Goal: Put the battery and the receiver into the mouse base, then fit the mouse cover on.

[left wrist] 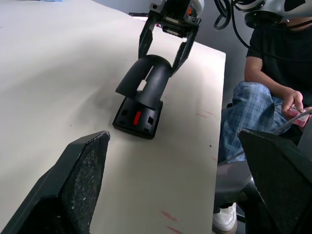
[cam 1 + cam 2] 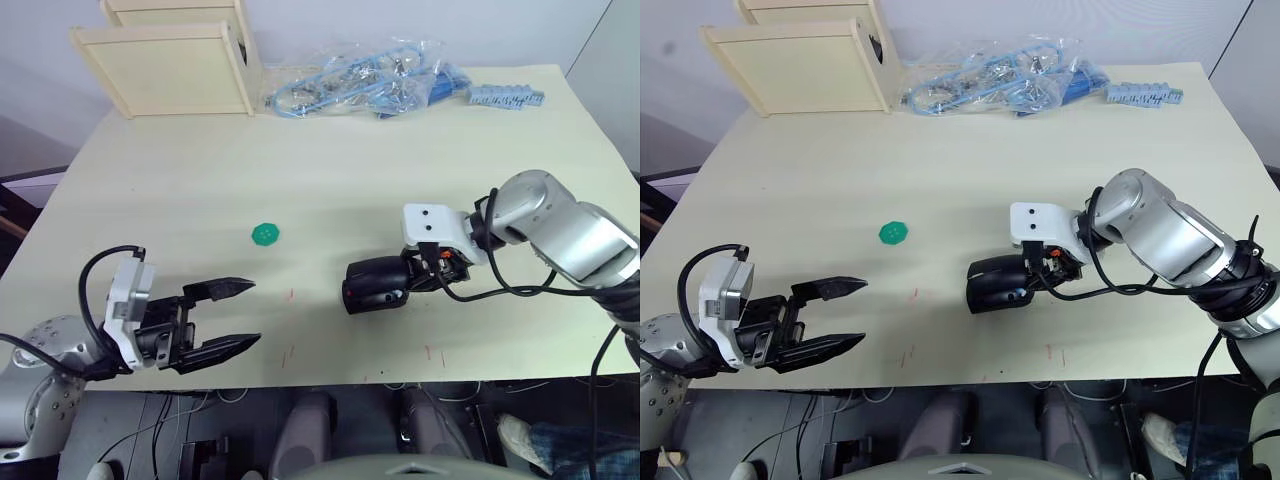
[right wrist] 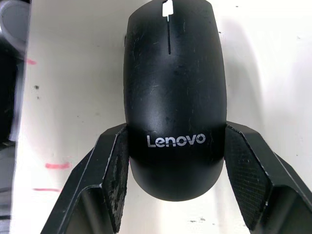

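In the left eye view, the mouse cover [image 2: 375,283] is being gripped at its rear end by the right gripper [image 2: 412,277] near the front middle of the table [image 2: 330,170], while the left gripper [image 2: 225,318] is being held spread apart, with nothing between its fingers, over the front left edge. A green disc [image 2: 266,234] is lying between the two arms, and plastic bags of blue parts [image 2: 360,85] and a wooden box [image 2: 170,60] are resting at the far edge.

In the left wrist view, the mouse base [image 1: 139,114] is being shown flat on the table with its red wheel visible, the cover being tilted up off it at the rear. A seated person [image 1: 265,92] is being seen beyond the table edge.

In the right wrist view, the cover is being pinched on both sides by the fingers [image 3: 117,180].
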`<state>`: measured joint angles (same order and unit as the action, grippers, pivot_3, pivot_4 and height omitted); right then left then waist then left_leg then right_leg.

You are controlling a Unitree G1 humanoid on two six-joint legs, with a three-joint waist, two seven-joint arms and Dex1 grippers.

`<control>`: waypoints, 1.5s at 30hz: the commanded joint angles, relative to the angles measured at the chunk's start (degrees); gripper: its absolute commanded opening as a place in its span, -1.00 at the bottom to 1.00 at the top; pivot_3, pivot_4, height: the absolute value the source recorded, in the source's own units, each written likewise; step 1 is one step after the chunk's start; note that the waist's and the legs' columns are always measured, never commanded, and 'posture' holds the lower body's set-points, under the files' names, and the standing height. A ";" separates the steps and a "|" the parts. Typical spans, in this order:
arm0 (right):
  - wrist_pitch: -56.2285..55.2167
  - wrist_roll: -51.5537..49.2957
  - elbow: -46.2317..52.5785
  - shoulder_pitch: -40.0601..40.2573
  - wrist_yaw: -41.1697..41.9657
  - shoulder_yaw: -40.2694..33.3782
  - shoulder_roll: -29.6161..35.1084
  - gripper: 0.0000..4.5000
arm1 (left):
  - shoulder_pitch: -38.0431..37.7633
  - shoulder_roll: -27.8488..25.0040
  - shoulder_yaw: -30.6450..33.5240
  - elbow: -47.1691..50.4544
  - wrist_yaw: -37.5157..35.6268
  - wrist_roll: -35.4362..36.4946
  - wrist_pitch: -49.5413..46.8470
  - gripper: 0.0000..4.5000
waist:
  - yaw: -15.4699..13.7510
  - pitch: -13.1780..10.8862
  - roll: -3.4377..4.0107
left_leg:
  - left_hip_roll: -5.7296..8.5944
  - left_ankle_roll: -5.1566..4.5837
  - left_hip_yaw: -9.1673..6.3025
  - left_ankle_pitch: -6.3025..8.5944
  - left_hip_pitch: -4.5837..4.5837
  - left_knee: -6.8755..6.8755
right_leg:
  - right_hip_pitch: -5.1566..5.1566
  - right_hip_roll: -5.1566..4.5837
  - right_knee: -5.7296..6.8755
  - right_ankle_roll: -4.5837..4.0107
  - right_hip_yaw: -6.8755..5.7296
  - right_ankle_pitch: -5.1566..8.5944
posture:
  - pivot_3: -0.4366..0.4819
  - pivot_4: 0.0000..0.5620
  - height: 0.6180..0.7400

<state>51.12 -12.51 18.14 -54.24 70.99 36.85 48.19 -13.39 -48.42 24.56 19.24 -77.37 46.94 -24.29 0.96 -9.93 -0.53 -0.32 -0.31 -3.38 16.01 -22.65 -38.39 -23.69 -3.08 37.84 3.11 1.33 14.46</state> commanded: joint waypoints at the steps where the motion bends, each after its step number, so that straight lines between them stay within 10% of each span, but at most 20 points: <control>1: -0.79 1.59 0.02 -0.22 0.78 0.14 -0.56 0.08 | -0.74 -0.21 2.47 1.55 -0.53 0.53 1.10 1.00 | -0.02 0.00 0.00 | 0.00 0.00 -0.01 0.00 0.00 0.00 | 0.00 0.00 0.00 0.00 -0.01 0.00 | -0.05 -0.47 1.00; 45: -4.06 9.30 -7.61 1.51 3.76 3.19 -6.49 0.08 | -3.03 0.57 2.62 2.69 0.52 0.54 1.83 1.00 | 0.02 0.00 0.00 | 0.02 0.02 -0.04 -0.01 0.02 -0.03 | 0.01 0.00 0.06 -0.06 -0.06 -0.04 | -0.05 -0.47 1.00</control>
<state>47.43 -4.40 10.38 -52.64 74.69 40.14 41.56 -16.03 -48.07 25.46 19.79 -76.96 46.78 -23.14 0.98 -9.93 -0.53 -0.29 -0.29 -3.42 16.00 -22.63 -38.42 -23.68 -3.07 37.90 3.05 1.27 14.41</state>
